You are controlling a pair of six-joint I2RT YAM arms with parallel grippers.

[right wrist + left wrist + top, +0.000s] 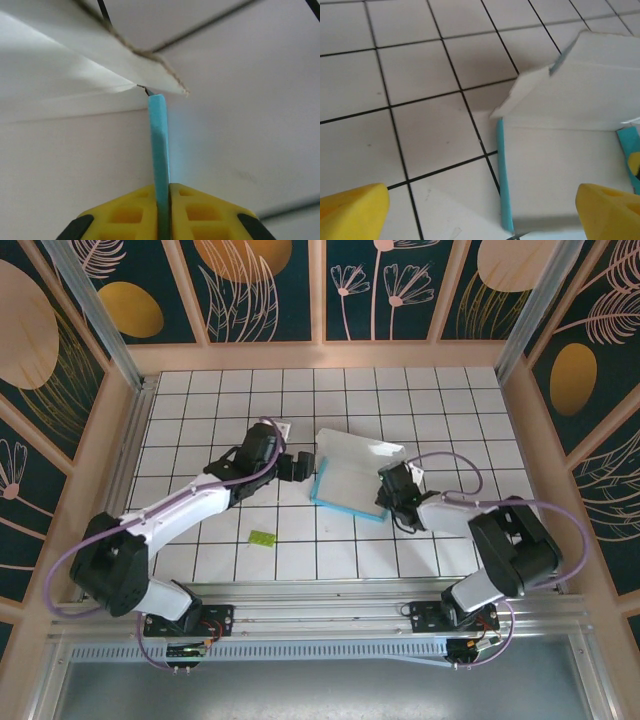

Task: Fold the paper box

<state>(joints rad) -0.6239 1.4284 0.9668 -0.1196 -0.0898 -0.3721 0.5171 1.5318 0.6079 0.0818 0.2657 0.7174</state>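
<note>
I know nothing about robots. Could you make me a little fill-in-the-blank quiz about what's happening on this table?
1. The right gripper is shut on a ____ edge of the paper box.
2. The fingers of the left gripper are ____, holding nothing.
3. The small piece lying alone on the tiled table is ____ in colour.
Missing words: turquoise; open; green.

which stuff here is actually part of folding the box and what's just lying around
Part of the job:
- thin turquoise-and-white paper box, flaps partly raised
- right gripper, shut on the box's turquoise edge
- left gripper, open beside the box

Just lying about:
- small lime-green piece, apart from the box on the white tiled table
</note>
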